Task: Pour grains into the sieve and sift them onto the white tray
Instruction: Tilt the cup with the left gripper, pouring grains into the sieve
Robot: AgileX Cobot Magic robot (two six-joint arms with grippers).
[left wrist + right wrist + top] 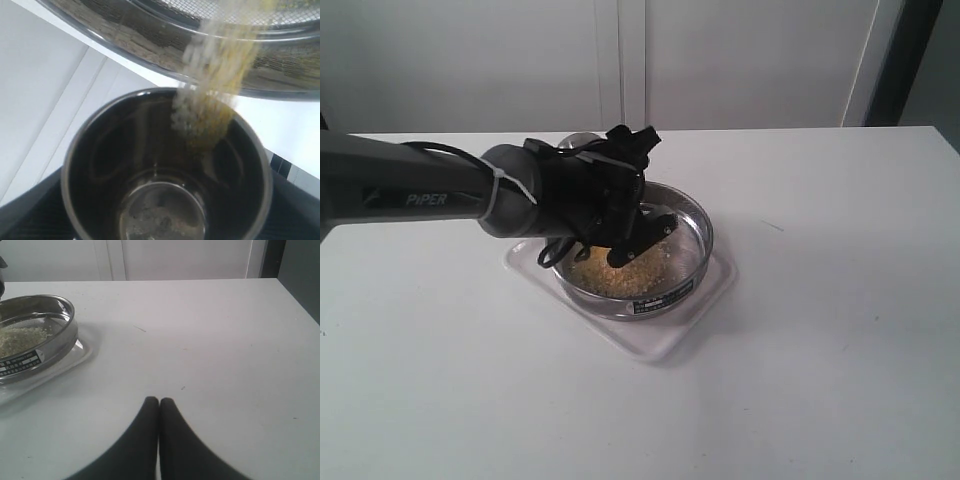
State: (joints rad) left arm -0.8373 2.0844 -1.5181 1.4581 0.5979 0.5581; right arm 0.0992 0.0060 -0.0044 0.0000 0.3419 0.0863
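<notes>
My left gripper (632, 232) reaches over the sieve (692, 222), shut on a small steel cup (100, 150) that is tipped towards it. The left wrist view looks into the cup. Its dark fingers (30, 212) flank the cup, and my left gripper (165, 210) holds it. Yellow and pale grains (210, 95) stream from the cup's rim into the sieve (150, 45). A heap of grains (620, 272) lies on the mesh. The sieve stands on the white tray (665, 338). My right gripper (159, 402) hovers shut and empty over bare table, right of the sieve (62, 337) and tray (77, 359).
A rounded steel shape (575, 142) shows behind the left arm; I cannot tell what it is. The sieve's dark label (20, 364) faces the right wrist camera. White table (840, 300) stretches right of the tray, with a wall behind.
</notes>
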